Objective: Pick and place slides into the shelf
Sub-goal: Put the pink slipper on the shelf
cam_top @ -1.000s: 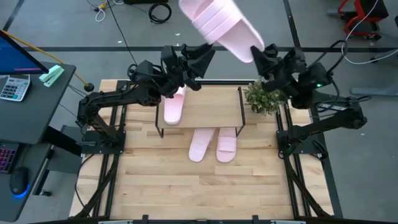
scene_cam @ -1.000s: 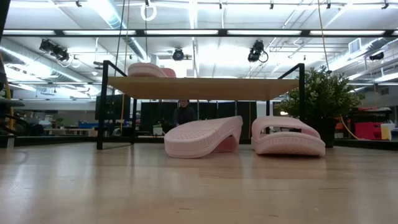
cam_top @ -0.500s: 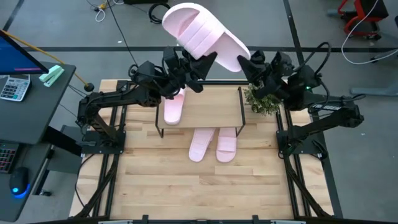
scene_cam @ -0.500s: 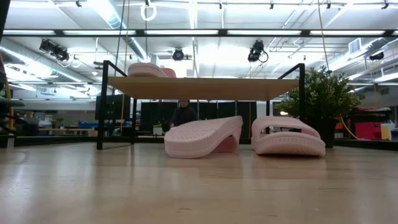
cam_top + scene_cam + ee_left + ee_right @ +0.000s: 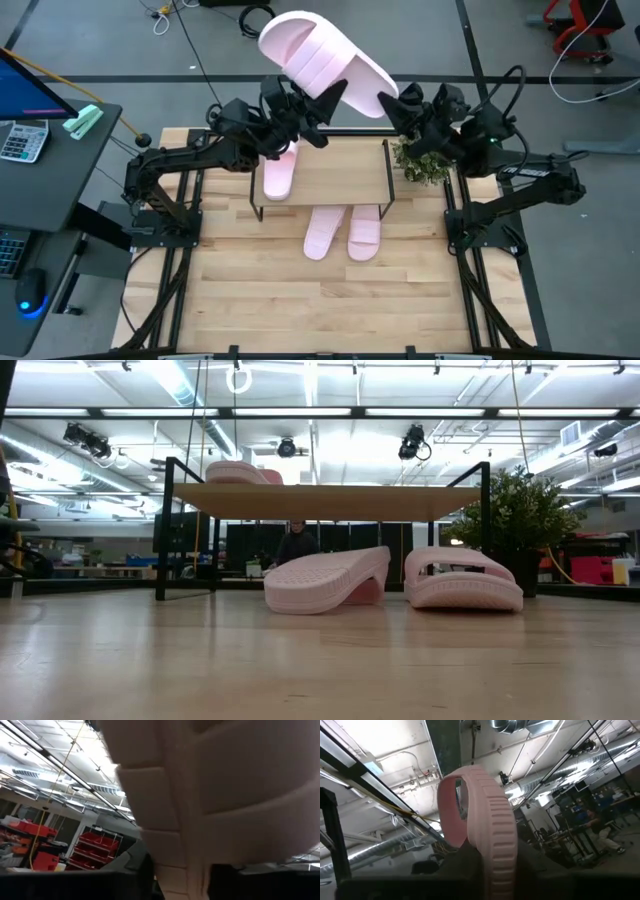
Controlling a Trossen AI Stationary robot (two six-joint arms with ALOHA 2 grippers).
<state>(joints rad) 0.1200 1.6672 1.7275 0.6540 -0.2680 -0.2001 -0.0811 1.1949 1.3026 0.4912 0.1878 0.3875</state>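
Raised high above the back edge of the shelf [image 5: 325, 170]: one pale pink slide [image 5: 322, 60], pinched at its heel end by the right gripper [image 5: 395, 100], with the left gripper [image 5: 322, 108] just beneath its middle, jaws impossible to judge as spread or closed. On the shelf's top board at its left end, a second slide [image 5: 279, 172]. Under and in front of the shelf, two more slides [image 5: 342, 232] side by side on the table [image 5: 320, 300], the left one upside down, and a small potted plant [image 5: 422, 160] just off the shelf's right end.
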